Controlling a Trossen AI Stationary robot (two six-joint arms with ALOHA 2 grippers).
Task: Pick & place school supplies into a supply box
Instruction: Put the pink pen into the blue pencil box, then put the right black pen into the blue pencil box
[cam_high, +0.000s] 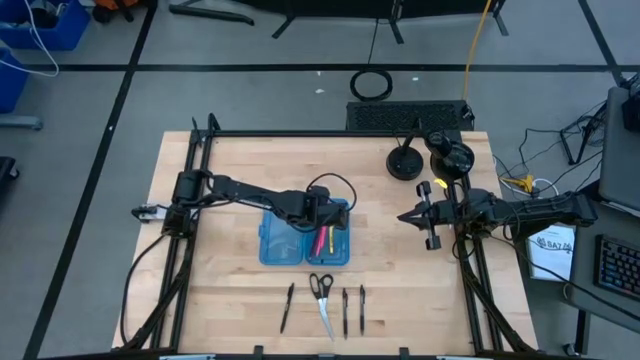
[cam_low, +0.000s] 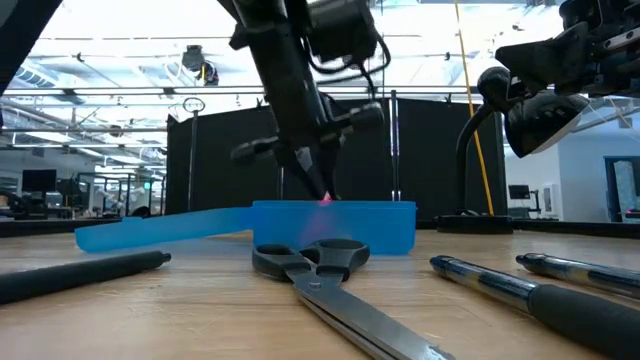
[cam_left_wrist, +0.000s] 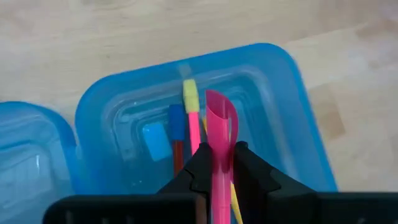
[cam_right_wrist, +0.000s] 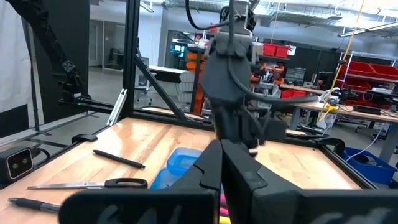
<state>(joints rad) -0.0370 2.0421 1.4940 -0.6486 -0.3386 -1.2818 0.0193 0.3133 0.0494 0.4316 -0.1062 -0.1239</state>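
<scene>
Clamped in my left tool, a pink plastic pen hangs over the translucent blue hinged case, joining others inside; black-handled scissors and three dark pens wait on the surface; my right tool idles, fingers together.

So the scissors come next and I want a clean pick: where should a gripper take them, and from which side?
Judging by their pose, grip the scissors from straight above at the narrow pivot below the black handles. They lie flat, blades closed, with open table between them and the pens either side.
</scene>
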